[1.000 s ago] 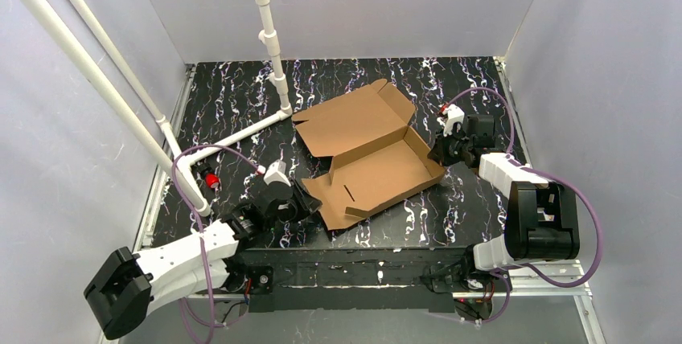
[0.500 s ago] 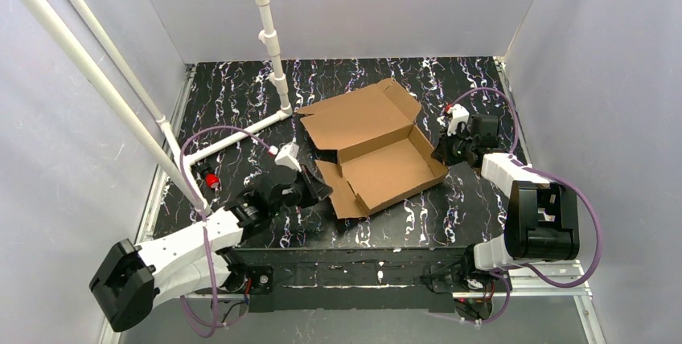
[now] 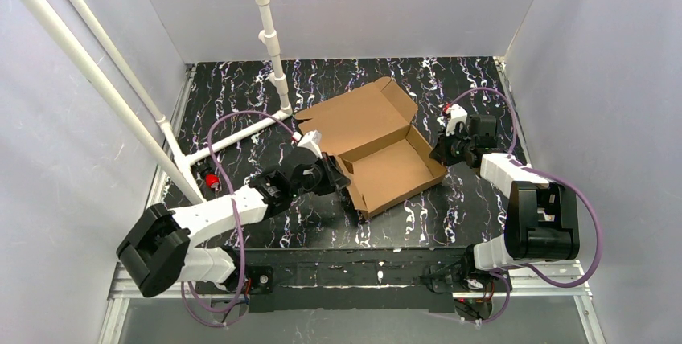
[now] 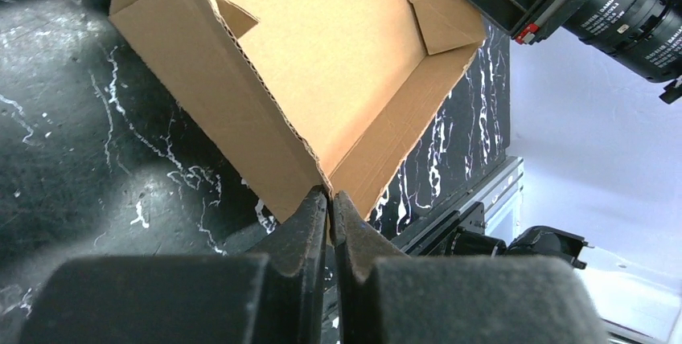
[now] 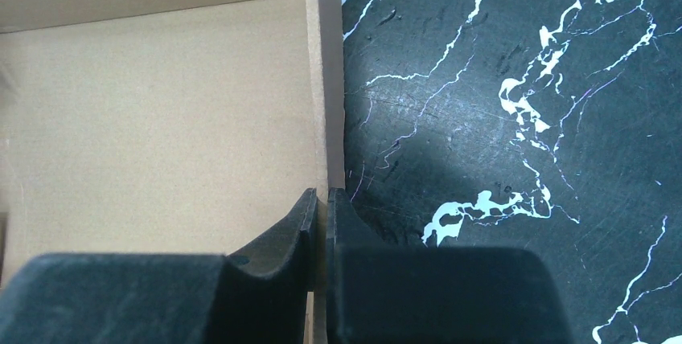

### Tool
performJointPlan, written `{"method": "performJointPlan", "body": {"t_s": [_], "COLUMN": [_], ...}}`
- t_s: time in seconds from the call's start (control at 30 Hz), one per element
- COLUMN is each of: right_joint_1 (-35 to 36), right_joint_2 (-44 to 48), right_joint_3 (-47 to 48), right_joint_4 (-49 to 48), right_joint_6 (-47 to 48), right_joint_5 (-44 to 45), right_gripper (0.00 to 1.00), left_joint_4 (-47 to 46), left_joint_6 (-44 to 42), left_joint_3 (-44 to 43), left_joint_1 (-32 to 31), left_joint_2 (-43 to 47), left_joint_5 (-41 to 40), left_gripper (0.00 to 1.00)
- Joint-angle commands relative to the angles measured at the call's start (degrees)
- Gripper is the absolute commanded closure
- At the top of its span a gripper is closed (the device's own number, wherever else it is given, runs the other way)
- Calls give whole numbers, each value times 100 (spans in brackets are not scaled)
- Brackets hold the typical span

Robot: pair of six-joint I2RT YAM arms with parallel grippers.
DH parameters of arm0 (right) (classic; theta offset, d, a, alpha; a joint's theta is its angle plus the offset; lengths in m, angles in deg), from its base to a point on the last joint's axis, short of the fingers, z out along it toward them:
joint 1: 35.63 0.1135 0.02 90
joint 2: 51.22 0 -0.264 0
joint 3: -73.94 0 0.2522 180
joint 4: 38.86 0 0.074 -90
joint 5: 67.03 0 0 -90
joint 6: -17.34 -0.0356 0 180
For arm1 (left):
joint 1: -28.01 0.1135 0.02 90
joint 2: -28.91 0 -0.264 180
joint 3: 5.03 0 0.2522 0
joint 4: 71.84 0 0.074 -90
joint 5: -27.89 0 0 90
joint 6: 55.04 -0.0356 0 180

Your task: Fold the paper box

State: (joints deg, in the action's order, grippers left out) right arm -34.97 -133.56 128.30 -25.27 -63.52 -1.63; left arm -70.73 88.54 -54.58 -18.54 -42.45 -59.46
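— Any change to the box (image 3: 390, 171), mid-surface (image 3: 241, 95)?
— Left wall (image 4: 241, 111) up from flat, pinched in left tool (image 4: 330, 199); right tool (image 5: 320, 199) pinching right wall (image 5: 326, 79). Leaves lid (image 3: 354, 119) to close.

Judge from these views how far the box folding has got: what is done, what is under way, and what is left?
Done: the paper box has its tray walls but the left one standing upright. In hand: the left gripper pinches the corner of the near-left wall and the right gripper clamps the right wall, holding the tray in shape. Left: the lid lies open behind the tray, to be closed and tucked.
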Motion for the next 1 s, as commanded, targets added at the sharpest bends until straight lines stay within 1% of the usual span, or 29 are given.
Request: {"method": "performJointPlan", "body": {"t_s": [0.0, 0.1, 0.2, 0.3, 0.43, 0.53, 0.7, 0.77, 0.97], "right_joint_1": [83, 89, 83, 83, 83, 84, 86, 83, 83], "right_joint_2": [13, 0, -26, -36, -36, -36, -36, -36, -44], "right_joint_3": [1, 9, 20, 19, 18, 19, 12, 9, 25], "right_joint_4": [-63, -54, -49, -54, -45, -45, -45, -45, -45], "right_joint_6": [-185, -187, -176, -176, -168, -170, -159, -159, -155], "right_joint_5": [-361, -368, -370, -370, -370, -370, -370, -370, -370], "right_gripper": [88, 88, 88, 88, 88, 88, 88, 88, 88], "left_joint_4": [-13, -23, -77, -159, -305, -437, -628, -748, -830], "left_joint_6": [-99, -14, 60, 106, 198, 327, 661, 712, 712], "left_joint_3": [-119, 1, 151, 285, 426, 527, 703, 745, 846], "left_joint_1": [71, 136, 214, 269, 310, 325, 348, 355, 365], "left_joint_2": [-253, -257, -198, -111, -7, 8, 117, 230, 695], "left_joint_5": [359, 372, 392, 415, 465, 491, 274, 237, 277], "left_gripper": [93, 83, 77, 75, 66, 62, 60, 54, 42]}}
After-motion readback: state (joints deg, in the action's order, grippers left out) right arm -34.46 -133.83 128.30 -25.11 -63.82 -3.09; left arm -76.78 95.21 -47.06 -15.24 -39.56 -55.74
